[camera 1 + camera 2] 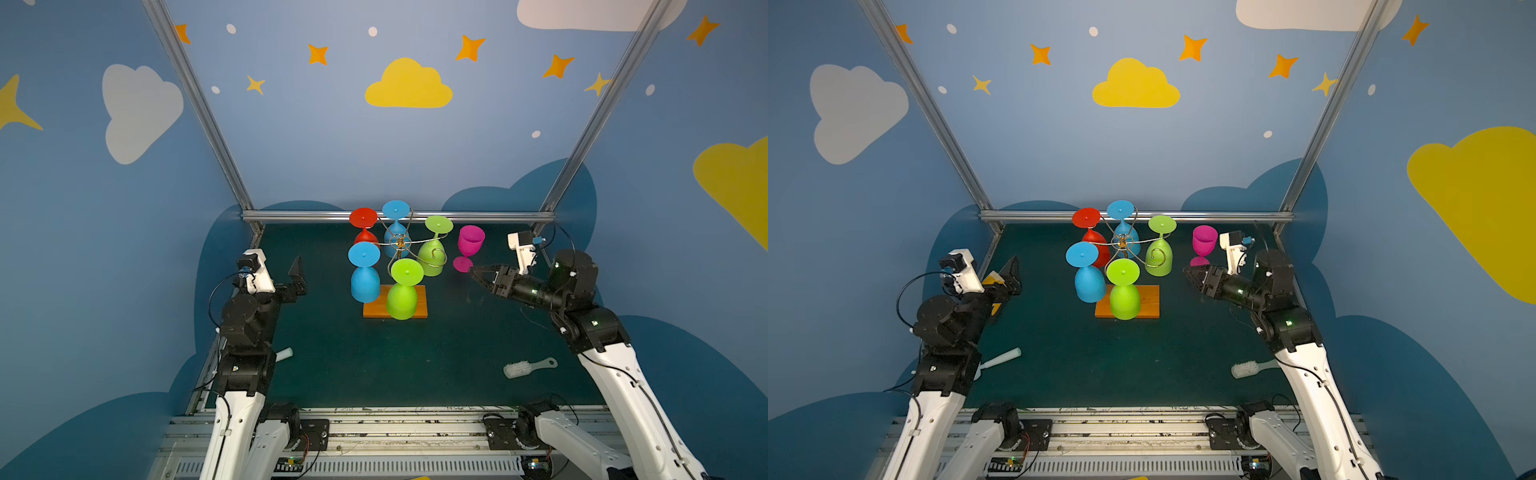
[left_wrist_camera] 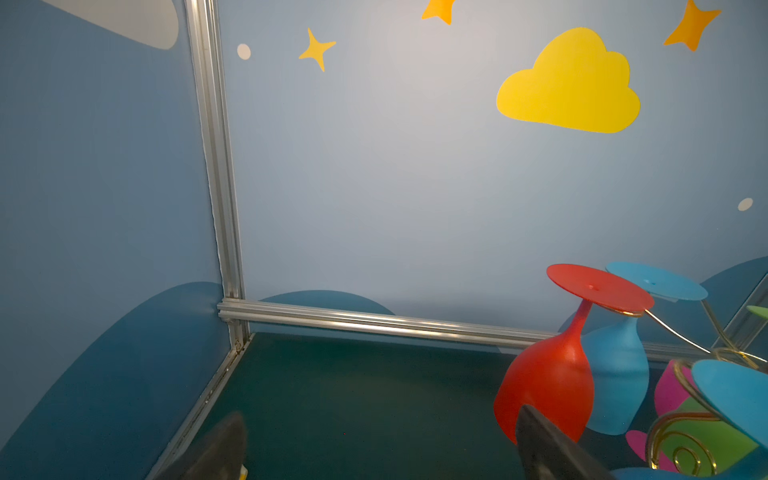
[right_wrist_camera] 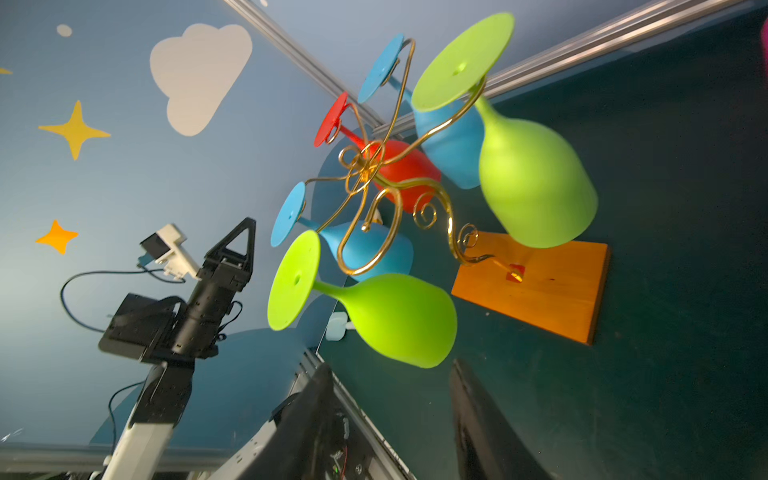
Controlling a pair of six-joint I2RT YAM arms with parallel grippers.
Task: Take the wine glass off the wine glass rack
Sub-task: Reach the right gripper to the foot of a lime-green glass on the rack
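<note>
Right wrist view: right gripper (image 3: 390, 374) jaws parted, nothing between them. Wine glass rack (image 3: 359, 174) ahead, five glasses hung bowl-down, one spiral arm bare, orange base (image 3: 540, 286) flat on dark green mat (image 3: 665, 374).

Both top views add what that view lacks: pink wine glass (image 1: 471, 241) (image 1: 1204, 240) upright on the mat, off the rack, just right of it, close to the right gripper's tip; contact cannot be told.

Left wrist view: left gripper (image 2: 380, 413) spread wide, empty; red glass (image 2: 548, 390) hangs just past one finger.

Surroundings: white brush (image 1: 528, 368) lies near the right arm. Blue walls, painted clouds and stars, aluminium frame.
</note>
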